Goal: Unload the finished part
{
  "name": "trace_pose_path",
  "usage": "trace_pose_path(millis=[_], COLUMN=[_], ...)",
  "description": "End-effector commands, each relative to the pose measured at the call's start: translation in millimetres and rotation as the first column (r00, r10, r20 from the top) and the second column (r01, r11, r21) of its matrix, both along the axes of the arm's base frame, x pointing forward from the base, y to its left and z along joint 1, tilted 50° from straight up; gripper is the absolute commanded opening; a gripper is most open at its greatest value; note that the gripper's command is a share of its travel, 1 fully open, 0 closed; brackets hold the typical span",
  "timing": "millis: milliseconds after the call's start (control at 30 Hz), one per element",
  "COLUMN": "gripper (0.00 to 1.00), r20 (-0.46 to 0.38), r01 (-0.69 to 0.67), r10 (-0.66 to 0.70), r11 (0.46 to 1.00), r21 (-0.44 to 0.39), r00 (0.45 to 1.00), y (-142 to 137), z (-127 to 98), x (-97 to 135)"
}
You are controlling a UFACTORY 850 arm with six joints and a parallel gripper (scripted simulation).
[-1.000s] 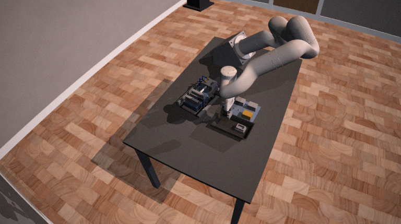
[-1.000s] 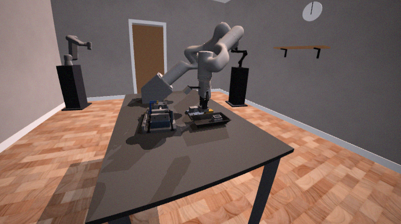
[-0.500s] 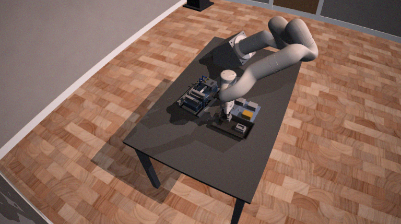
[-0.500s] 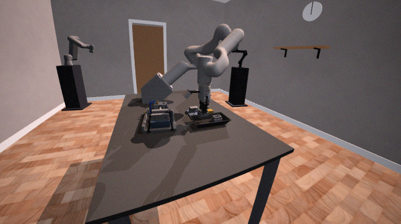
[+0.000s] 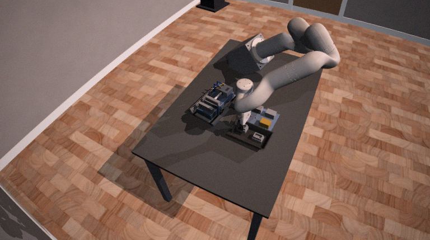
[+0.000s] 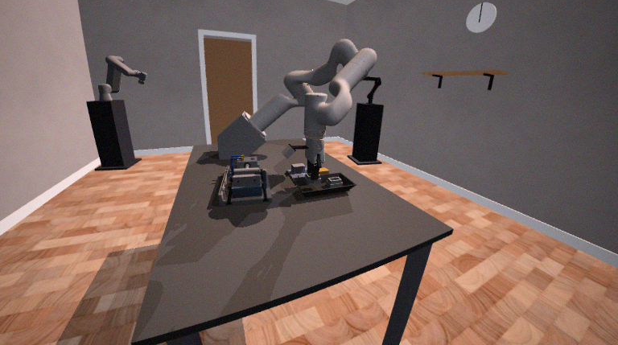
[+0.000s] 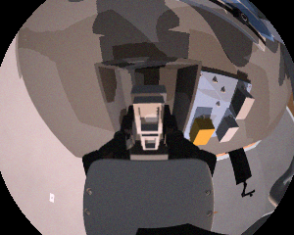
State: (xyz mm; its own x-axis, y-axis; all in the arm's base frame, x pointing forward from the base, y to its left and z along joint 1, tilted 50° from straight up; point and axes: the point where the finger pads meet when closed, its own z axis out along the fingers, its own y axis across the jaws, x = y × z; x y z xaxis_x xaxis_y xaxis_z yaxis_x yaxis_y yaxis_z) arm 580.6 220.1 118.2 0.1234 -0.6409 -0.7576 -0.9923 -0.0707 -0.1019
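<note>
My gripper [image 5: 241, 127] is shut on the finished part [image 7: 149, 128], a small pale grey block with a pocket on its upper face. It holds the part low inside the dark outfeed tray [image 5: 250, 135], at the tray's end nearer the vise. I cannot tell whether the part touches the tray floor. In the wrist view the part sits between the two dark fingers, with the tray [image 7: 149, 81] below it. The blue vise [image 5: 214, 102] stands to the left of the tray with its jaws empty. The gripper also shows in the exterior view [image 6: 314, 171].
A second grey pocketed part [image 5: 257, 136] lies at the tray's other end. A light blue plate [image 5: 264, 117] with grey blocks and a yellow block [image 5: 265, 122] sits just behind the tray. The arm's base [image 5: 258, 50] is at the table's far end.
</note>
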Motion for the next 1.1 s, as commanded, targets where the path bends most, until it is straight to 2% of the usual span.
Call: trace_pose_path(millis=[0,1067], gripper=[0.0,0.0], r20=[0.001,0.001], r01=[0.001,0.001], r10=[-0.001,-0.001], r11=[1.0,1.0], r21=[0.0,0.0], r00=[1.0,1.0], y=[4.7,14.0], z=[-3.8,-11.6], x=[0.9,1.1])
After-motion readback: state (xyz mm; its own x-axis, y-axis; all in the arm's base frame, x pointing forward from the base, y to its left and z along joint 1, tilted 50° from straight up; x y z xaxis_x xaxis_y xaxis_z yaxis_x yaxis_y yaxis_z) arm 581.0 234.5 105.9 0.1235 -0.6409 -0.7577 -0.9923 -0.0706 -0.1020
